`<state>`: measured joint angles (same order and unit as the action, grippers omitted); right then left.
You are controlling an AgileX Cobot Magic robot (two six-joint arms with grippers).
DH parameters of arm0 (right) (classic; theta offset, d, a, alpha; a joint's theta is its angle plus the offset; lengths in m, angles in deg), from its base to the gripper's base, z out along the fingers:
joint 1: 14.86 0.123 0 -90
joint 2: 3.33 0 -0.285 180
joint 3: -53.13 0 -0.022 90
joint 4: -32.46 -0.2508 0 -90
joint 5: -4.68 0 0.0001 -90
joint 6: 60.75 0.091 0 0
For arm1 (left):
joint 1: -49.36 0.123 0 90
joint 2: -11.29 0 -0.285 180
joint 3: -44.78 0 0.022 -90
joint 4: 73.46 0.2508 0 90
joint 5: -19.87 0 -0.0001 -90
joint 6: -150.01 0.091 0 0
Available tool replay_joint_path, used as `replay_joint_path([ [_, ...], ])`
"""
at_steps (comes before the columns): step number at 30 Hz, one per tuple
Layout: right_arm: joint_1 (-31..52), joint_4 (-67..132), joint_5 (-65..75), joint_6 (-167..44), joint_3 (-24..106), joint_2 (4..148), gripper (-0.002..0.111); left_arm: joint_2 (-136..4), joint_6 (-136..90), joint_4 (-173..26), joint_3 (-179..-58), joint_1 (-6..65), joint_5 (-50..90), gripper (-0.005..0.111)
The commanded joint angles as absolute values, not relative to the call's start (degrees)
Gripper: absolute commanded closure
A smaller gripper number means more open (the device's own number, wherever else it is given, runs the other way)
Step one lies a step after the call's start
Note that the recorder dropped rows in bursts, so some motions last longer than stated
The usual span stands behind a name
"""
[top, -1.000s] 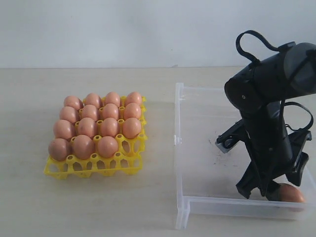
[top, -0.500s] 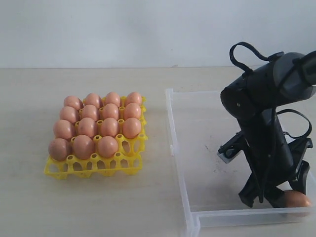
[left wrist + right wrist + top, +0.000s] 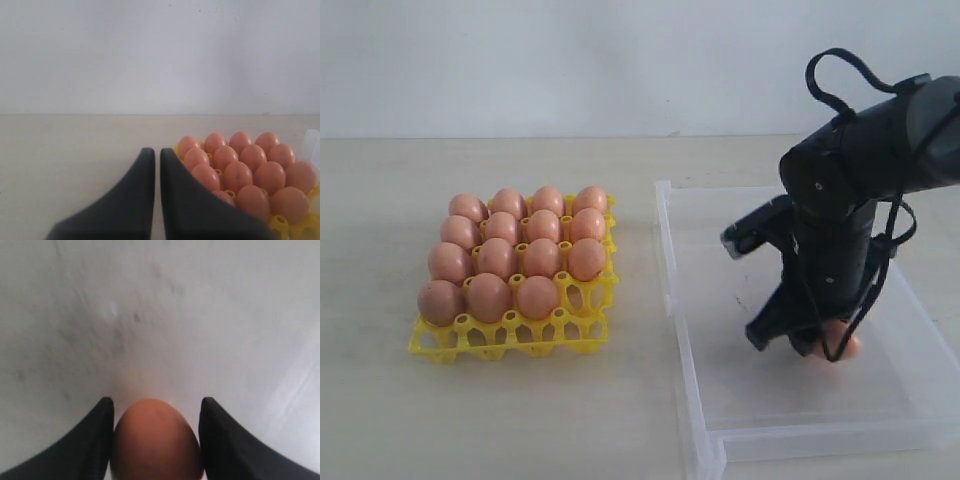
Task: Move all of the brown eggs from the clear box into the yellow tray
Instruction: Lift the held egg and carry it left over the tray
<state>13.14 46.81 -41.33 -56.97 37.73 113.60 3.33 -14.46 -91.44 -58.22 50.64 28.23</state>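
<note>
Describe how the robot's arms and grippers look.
The right arm is bulky, rounded and black, with black cables looping over it and a grey-edged block near the wrist. The left gripper and right gripper have matte black fingers tapering to rounded tips. No markings show.

On the left of the worktop (image 3: 380, 400) sat the tray (image 3: 510, 340), eggs (image 3: 520, 255) packed into it four rows deep, with only the nearest row of cups and the right-hand cup of the row behind it bare. Over to the right, near it but apart, lay the box (image 3: 720, 400). And inside that box, right of its middle, one egg (image 3: 156, 440) sat squarely between the fingers of the right claw (image 3: 157, 402), touching both.
</note>
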Motion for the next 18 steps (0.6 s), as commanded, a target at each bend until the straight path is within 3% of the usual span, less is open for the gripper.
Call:
replay_joint_path([
  [1, 13.1, 42.0, -27.8, -56.4, 37.7, 111.1, 0.108, 3.5, -14.4, -91.7, -58.0, 50.8, 27.4, 0.103],
  [14, 13.1, 40.6, -27.7, -58.1, 35.8, 110.6, 0.108, 3.5, -14.4, -91.7, -58.0, 50.8, 27.4, 0.103],
  [18, 13.1, 40.6, -19.5, -56.9, 32.9, 110.3, 0.108, 3.5, -14.4, -91.7, -58.0, 50.8, 27.4, 0.103],
])
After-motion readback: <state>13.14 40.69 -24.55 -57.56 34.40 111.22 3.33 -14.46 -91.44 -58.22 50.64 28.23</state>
